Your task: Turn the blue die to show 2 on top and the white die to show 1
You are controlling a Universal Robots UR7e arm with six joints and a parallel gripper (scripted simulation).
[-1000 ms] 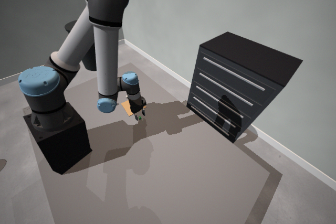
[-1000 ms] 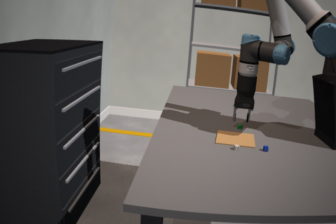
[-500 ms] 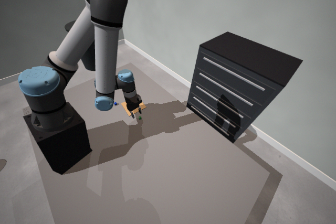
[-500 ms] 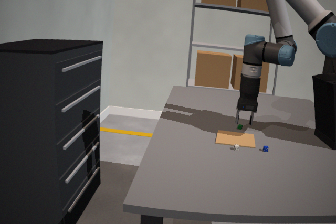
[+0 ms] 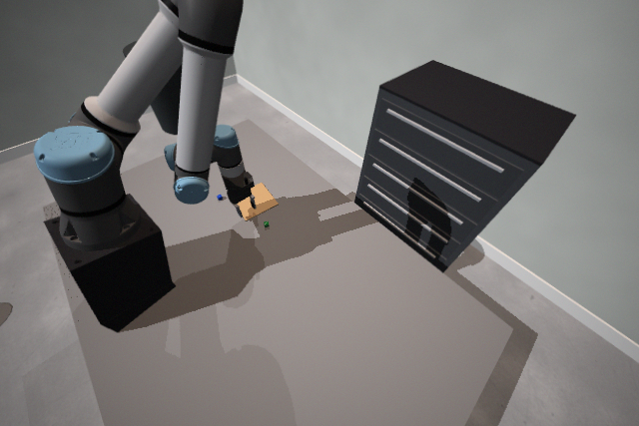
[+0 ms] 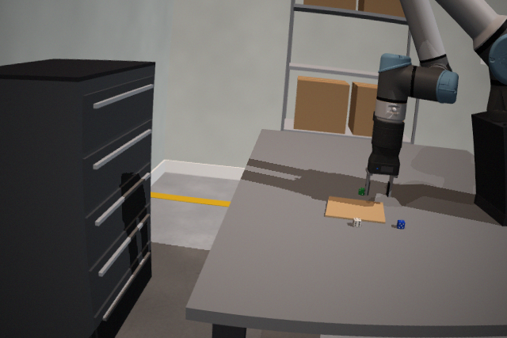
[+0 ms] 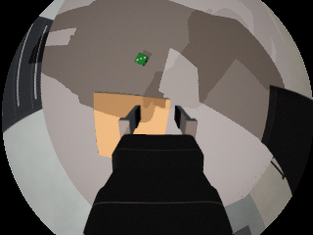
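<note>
The orange mat (image 5: pixel 266 195) (image 6: pixel 352 209) (image 7: pixel 108 127) lies flat on the table. The blue die (image 5: pixel 219 197) (image 6: pixel 401 224) lies on the table off the mat's near right corner in the exterior view. The white die (image 6: pixel 356 222) is at the mat's near edge, apparently on the table, with several pips on the side facing that camera; it is hidden in the other views. The green die (image 5: pixel 266 223) (image 6: pixel 361 191) (image 7: pixel 141 59) lies on the table beyond the mat's far edge, a diagonal row of pips showing in the wrist view. My gripper (image 5: pixel 246 207) (image 6: pixel 378 195) (image 7: pixel 157 112) is open and empty, above the mat's end.
A dark drawer cabinet (image 5: pixel 448 153) (image 6: pixel 118 130) stands beyond the table's side. The robot's black base block (image 5: pixel 124 276) (image 6: pixel 489 166) stands at the other side. A shelf with boxes (image 6: pixel 321 107) is behind the table. The arm's shadow falls across the green die.
</note>
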